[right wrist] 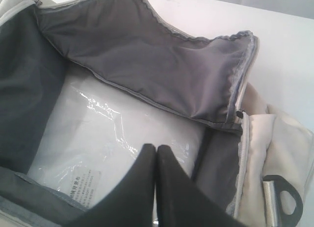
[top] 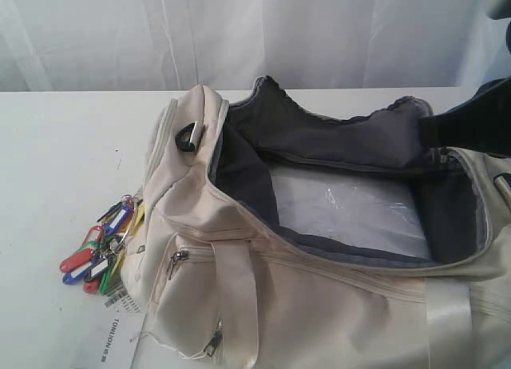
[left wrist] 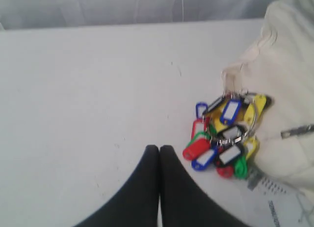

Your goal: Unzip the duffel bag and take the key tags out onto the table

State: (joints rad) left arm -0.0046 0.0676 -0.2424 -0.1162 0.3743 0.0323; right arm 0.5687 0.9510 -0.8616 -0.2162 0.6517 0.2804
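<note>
Bunch of coloured plastic key tags [top: 102, 253] on metal rings, lying on white tabletop [top: 56, 161] against unzipped cream fabric duffel bag [top: 319, 313], apparently delivered already, hence left gripper [left wrist: 159, 147] and right gripper [right wrist: 156, 147] both clenched on nothing.

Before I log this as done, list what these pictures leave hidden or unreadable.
Exterior view: right end and near side of the duffel bag, cut off by frame edges.
Right wrist view: sticker print on the plastic-wrapped insert, too small; the right gripper hides part of it.
Left wrist view: label windows of the key tags, blurred; paper label, cut by the frame edge.
</note>
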